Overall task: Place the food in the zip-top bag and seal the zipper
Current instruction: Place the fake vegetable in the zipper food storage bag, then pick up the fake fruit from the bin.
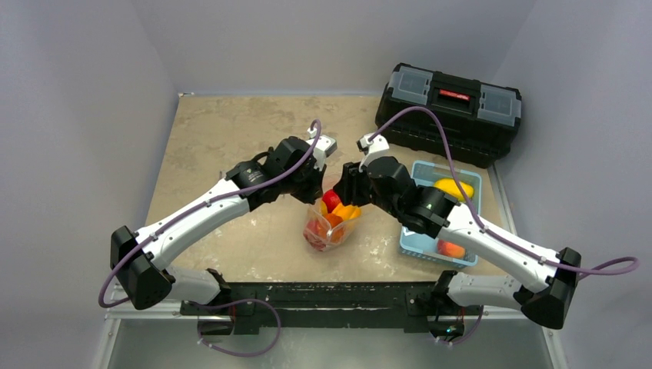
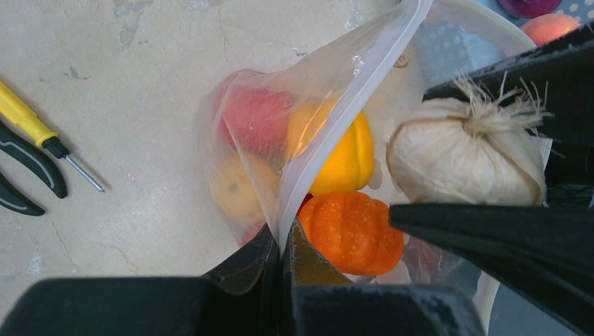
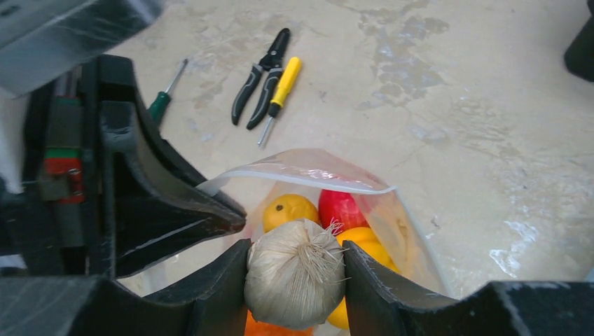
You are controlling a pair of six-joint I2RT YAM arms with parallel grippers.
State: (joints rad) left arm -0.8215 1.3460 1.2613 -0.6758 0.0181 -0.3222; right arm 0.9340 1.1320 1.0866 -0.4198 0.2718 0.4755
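Wrist views alone reveal the right gripper (image 3: 294, 253) clamping papery garlic (image 3: 294, 283); left gripper (image 2: 281, 239) pinches the crinkly zip-top bag (image 2: 242, 164).

Some food (image 1: 332, 209) inside zip-top bag (image 1: 324, 233); tray (image 1: 414, 244) to its right, toolbox (image 1: 450, 108) behind tray.

We find the beige mottled tabletop (image 1: 215, 131) open at the overhead view's upper left; a black plastic toolbox (image 1: 450, 115) and light-blue plastic tray (image 1: 421, 247) block the right, the clear crinkly zip-top bag (image 1: 319, 234) the centre.
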